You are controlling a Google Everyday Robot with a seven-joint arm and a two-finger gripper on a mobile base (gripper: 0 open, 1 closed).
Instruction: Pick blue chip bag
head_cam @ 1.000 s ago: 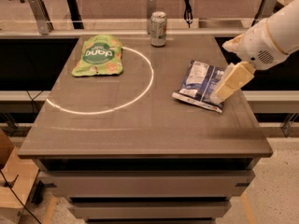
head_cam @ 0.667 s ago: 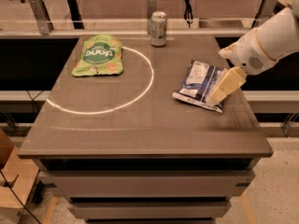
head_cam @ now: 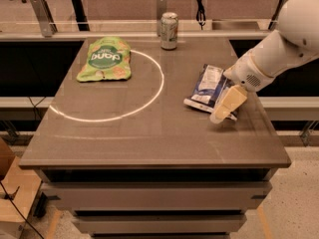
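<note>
The blue chip bag (head_cam: 207,87) lies flat on the right side of the grey table (head_cam: 149,128), its white label panel facing up. My gripper (head_cam: 225,107) comes in from the upper right on a white arm and hangs over the bag's right edge, its cream-coloured fingers (head_cam: 228,103) pointing down and to the left, low over the table. Part of the bag's right side is hidden behind the gripper. I cannot tell whether it touches the bag.
A light green snack bag (head_cam: 105,59) lies at the back left. A soda can (head_cam: 169,31) stands at the back middle. A white circle line (head_cam: 149,101) is marked on the tabletop. The table's right edge is close to the gripper.
My gripper has moved left and down, from beside the bag's right edge to lower over that edge. The bag, can and green bag have not moved.
</note>
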